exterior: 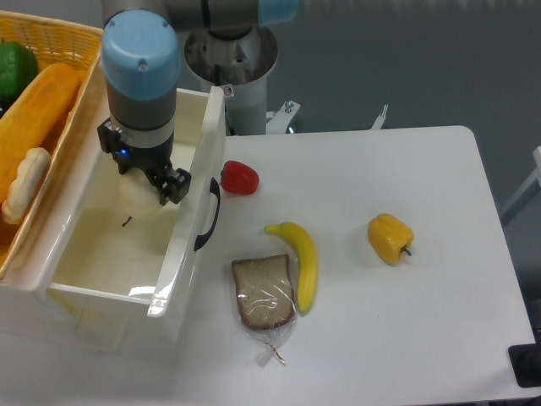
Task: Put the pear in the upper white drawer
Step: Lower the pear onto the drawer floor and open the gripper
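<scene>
At frame left we see the gripper inside the upper white drawer, over the pear; whether its fingers grip, we cannot tell.

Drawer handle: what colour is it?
Dark, nearly black, a curved handle on the front of the white drawer. The fixed camera, the only view, shows it.

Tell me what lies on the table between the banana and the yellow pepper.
Nothing: the camera view shows bare white table between the banana and the yellow pepper.
</scene>
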Tool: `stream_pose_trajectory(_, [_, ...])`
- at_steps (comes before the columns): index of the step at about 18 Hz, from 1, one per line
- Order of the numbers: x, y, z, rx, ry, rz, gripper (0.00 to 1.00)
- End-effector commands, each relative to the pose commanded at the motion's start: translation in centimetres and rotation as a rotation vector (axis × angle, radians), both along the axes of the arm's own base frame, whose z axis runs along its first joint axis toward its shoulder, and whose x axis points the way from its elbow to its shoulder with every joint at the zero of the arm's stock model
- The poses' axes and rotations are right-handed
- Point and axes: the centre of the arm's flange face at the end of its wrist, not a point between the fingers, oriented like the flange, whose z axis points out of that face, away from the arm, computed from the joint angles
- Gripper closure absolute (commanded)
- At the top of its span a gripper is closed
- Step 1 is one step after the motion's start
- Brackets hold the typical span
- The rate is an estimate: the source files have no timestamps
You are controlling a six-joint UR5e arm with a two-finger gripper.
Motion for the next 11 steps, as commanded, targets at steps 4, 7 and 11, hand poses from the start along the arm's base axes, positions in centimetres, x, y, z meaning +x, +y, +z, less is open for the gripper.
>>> stream_pose_trajectory(4, [0.2, 0.4, -0.5, -0.002, -0.002, -0.017, 0.83])
stream_pose_trajectory(7, [0.1, 0.4, -0.9, 0.006, -0.006, -0.101, 0.82])
stream_pose_trajectory(11, [0.1, 0.5, -1.4, 0.016, -0.011, -0.179, 0.82])
